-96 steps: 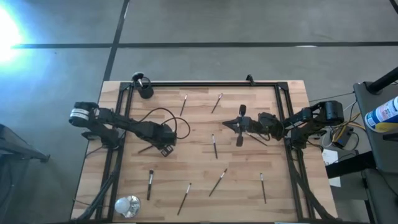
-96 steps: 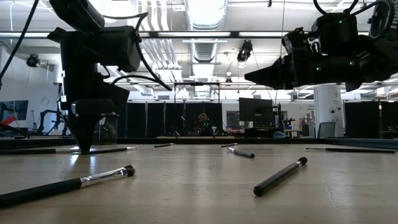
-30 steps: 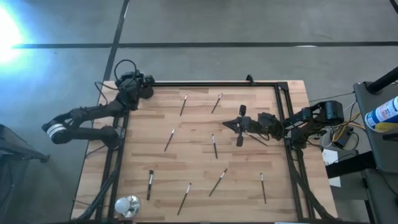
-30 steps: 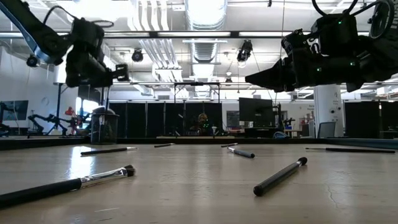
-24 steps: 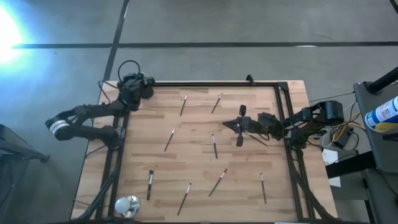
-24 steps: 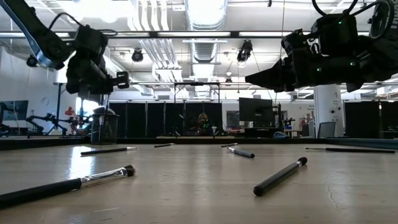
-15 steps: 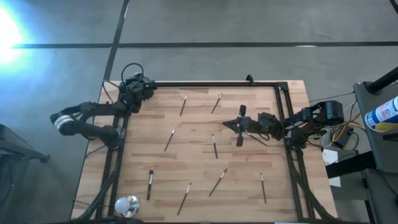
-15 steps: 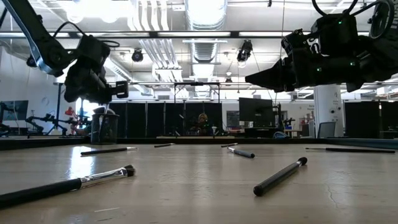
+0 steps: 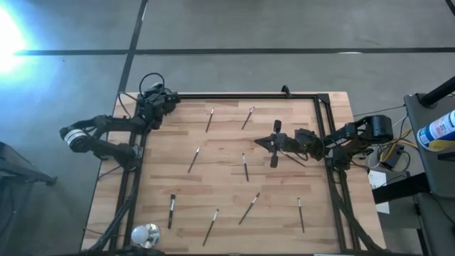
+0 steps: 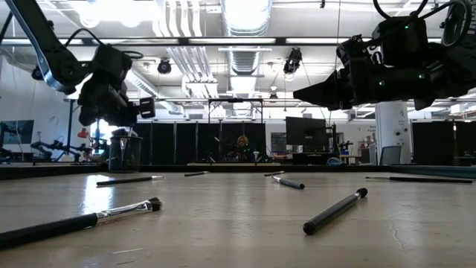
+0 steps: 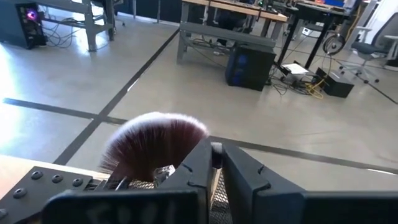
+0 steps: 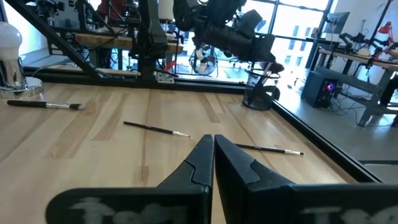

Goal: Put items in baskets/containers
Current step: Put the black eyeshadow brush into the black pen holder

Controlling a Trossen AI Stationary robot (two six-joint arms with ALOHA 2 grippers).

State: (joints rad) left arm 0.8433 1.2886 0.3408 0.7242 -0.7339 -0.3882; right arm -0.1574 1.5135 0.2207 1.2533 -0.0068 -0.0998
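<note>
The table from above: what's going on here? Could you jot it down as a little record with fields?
Table: wooden, dark frame around it
Loose brushes: at least eight thin ones scattered flat
Black cup: upright at the far left corner
Left claw: hovers right over the cup
Fluffy brush: its head shows close beside the left claw
Right claw: shut, empty, held above the table's right middle
Shiny round object: near left corner, untouched

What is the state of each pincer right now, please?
Left pincer: over the black cup, fingers nearly together; a grip cannot be told.
Right pincer: closed, holding nothing.
</note>
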